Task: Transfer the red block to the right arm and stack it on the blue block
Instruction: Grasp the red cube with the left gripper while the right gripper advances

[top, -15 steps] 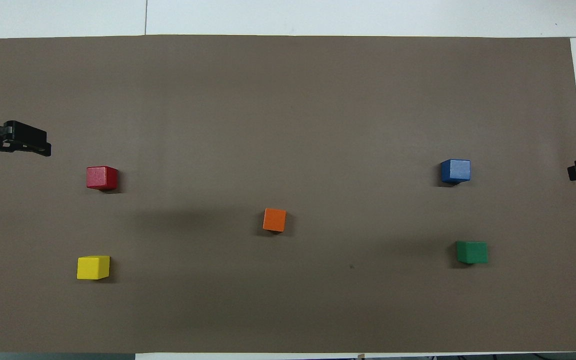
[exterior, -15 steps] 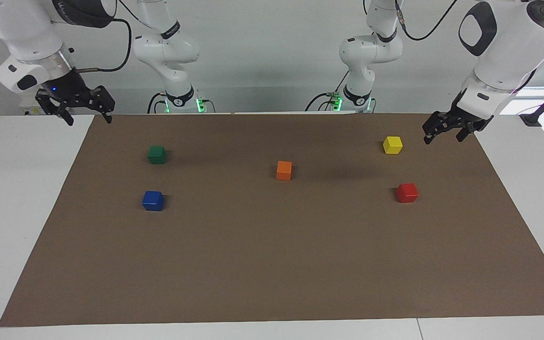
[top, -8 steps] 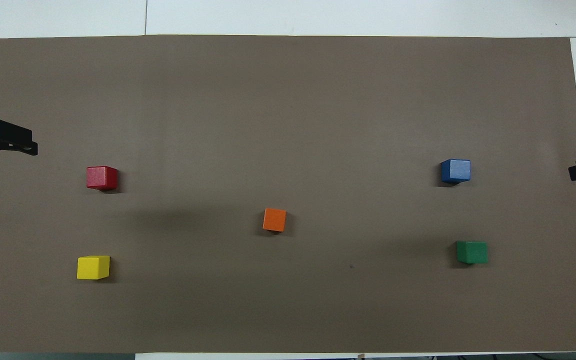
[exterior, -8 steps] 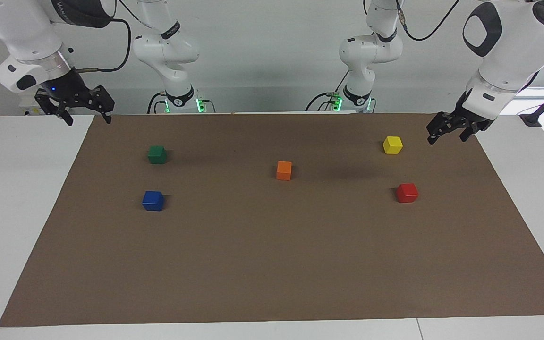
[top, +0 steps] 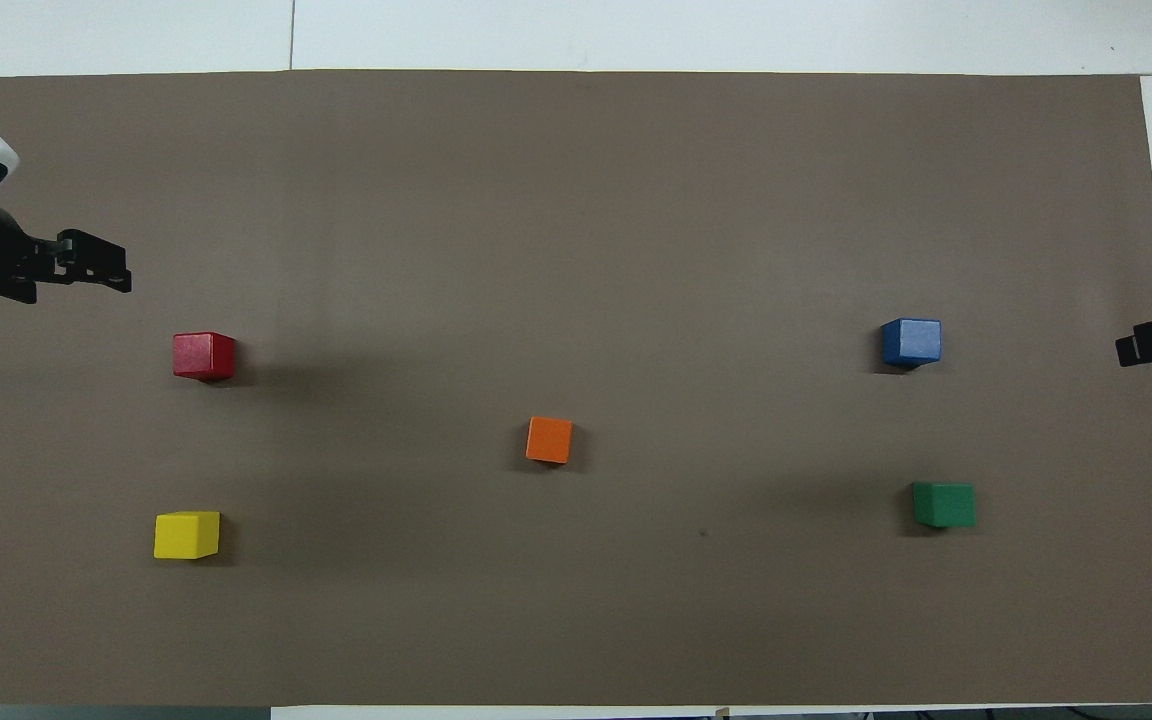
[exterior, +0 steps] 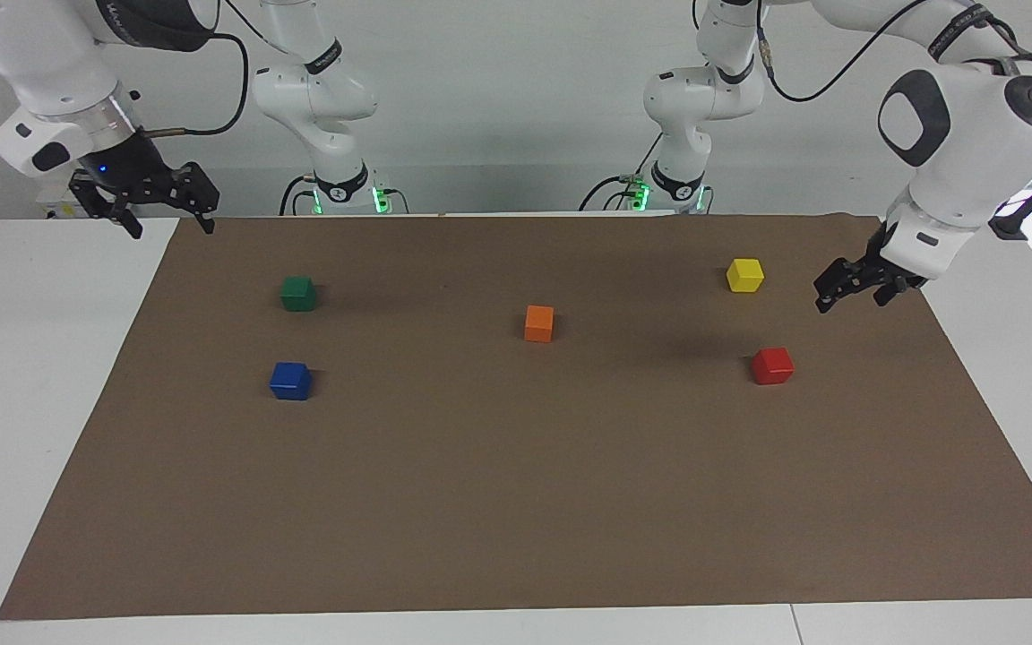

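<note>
Since a second ago the left gripper (exterior: 850, 293) has dropped lower over the brown mat (exterior: 516, 502), near the red block (exterior: 772, 365), its fingers spread and empty. The right gripper (exterior: 145, 204) hangs over the mat's edge at the right arm's end, jaws likewise apart, holding nothing, and is starting to move. The red block sits farther from the robots than the yellow block (exterior: 744, 274); the blue block (exterior: 290, 380) lies toward the right arm's end, farther out than the green block (exterior: 298, 293). The orange block (exterior: 538, 322) stands mid-mat with wide bare mat around it.
</note>
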